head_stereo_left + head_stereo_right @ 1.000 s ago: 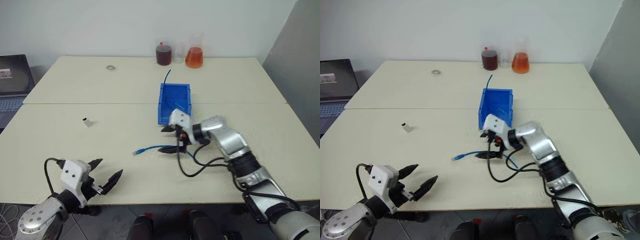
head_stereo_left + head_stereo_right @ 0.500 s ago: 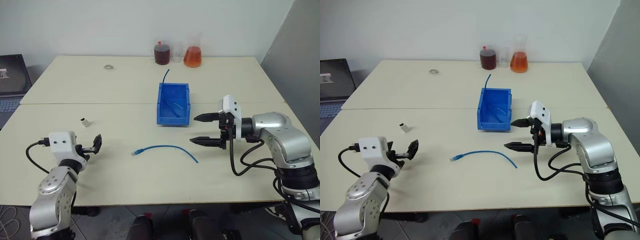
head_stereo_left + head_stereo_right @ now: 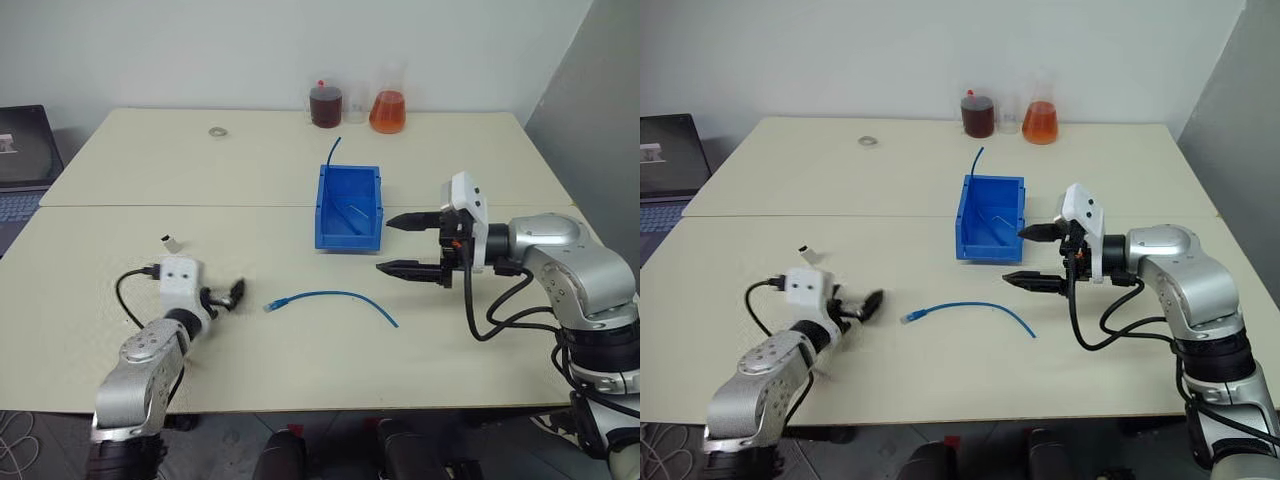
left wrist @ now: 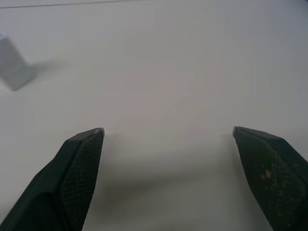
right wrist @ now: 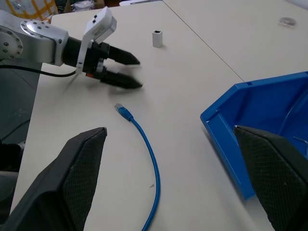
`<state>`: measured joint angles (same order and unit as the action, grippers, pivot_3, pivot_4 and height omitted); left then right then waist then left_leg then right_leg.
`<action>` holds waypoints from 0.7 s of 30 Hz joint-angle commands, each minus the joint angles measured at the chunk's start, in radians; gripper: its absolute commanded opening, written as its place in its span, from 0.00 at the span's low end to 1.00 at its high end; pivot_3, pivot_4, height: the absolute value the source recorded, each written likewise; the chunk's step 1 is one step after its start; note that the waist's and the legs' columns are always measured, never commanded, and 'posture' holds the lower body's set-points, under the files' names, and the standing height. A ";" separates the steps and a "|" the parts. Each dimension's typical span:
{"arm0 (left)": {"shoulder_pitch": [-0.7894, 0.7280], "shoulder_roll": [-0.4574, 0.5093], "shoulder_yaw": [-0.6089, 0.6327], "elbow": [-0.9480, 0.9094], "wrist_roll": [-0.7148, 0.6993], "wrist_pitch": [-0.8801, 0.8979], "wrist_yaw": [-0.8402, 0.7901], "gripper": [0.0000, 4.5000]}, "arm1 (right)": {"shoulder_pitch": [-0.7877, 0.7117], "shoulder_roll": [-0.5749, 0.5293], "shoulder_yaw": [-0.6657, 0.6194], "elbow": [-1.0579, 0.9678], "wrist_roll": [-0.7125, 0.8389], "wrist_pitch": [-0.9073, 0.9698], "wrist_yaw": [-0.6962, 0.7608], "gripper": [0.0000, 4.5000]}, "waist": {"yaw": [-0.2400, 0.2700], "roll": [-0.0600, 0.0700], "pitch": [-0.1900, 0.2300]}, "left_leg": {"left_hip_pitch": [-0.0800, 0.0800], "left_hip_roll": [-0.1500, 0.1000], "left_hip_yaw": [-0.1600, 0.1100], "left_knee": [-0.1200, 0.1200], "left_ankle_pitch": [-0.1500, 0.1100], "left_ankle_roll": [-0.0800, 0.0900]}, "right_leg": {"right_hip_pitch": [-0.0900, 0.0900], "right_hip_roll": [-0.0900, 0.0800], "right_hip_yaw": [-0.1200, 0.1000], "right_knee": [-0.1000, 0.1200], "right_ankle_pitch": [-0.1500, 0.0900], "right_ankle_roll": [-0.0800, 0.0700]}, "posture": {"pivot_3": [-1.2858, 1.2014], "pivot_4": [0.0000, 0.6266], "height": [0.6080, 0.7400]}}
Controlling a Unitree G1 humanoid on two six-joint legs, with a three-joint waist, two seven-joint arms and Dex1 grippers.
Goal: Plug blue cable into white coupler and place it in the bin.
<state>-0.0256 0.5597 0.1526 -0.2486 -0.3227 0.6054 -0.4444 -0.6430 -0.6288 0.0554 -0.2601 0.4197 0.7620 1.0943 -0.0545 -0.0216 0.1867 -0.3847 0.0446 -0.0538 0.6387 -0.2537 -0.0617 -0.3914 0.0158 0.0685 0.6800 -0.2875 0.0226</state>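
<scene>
Reaching forward over the table's near-left part, the left gripper [image 3: 232, 293] had come in from the near edge, jaws spread wide and holding nothing, and now lay low on the table between the white coupler [image 3: 173, 243] and the clear plug end of the blue cable [image 3: 330, 296]. The right gripper [image 3: 400, 243], also wide open and empty, had pulled back from over the cable toward the right side, hovering just right of the bin [image 3: 348, 207]. That left the cable loose in the middle of the table's near half, unplugged, with the coupler well apart from it toward the left edge; judging by this, pickup had not begun. In the right wrist view the left gripper, plug, coupler and bin corner appeared together, while the left wrist view gave bare tabletop between its fingertips [image 4: 86, 144], with the coupler off to one side.
</scene>
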 commanded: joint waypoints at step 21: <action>-0.263 0.162 -0.306 0.443 0.132 -0.473 -0.718 1.00 | 0.059 -0.071 -0.043 -0.120 0.092 0.059 -0.117 1.00 | 0.018 0.002 0.002 | -0.004 0.000 0.001 0.001 0.000 0.000 | -0.003 0.000 0.000 0.000 -0.002 0.003 | 0.52 0.24 1.00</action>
<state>-0.2966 0.7319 -0.1149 0.1669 -0.2231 0.1303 -1.1498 -0.5842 -0.6845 0.0500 -0.3362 0.4935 0.8190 0.9906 -0.0364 -0.0197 0.1883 -0.3890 0.0445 -0.0528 0.6402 -0.2537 -0.0612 -0.3947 0.0158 0.0687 0.6803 -0.2898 0.0259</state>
